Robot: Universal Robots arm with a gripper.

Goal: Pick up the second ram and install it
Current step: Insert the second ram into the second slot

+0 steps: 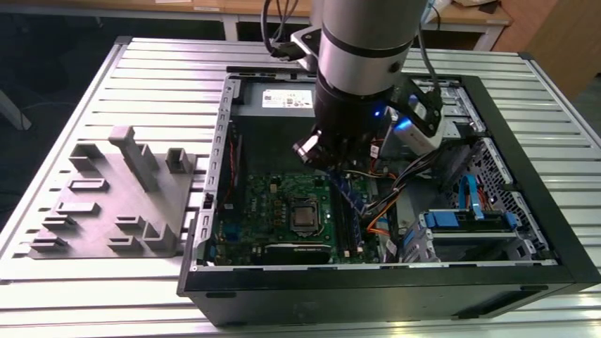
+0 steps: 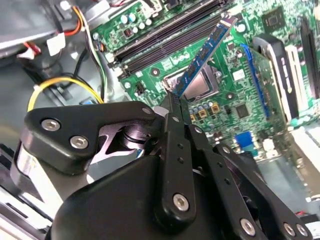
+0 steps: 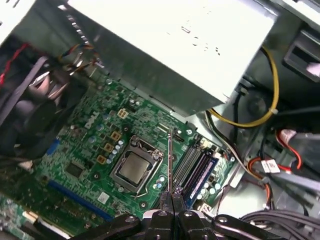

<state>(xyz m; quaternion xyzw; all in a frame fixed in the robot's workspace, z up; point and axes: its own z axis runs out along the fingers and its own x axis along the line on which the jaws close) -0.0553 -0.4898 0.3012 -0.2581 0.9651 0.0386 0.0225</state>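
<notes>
My tool point(image 2: 175, 100) has its matte black fingers pinched on one end of the second ram point(image 2: 205, 52), a thin, flat blue-green stick whose long axis runs straight out from the fingertips, held over the glossy green motherboard point(image 3: 85, 150) near the square metal processor socket point(image 3: 132, 167) and long black slots point(image 2: 165, 35).

An open computer case point(image 1: 376, 299) stands just beside what seems a grey rack point(image 1: 98, 211).
</notes>
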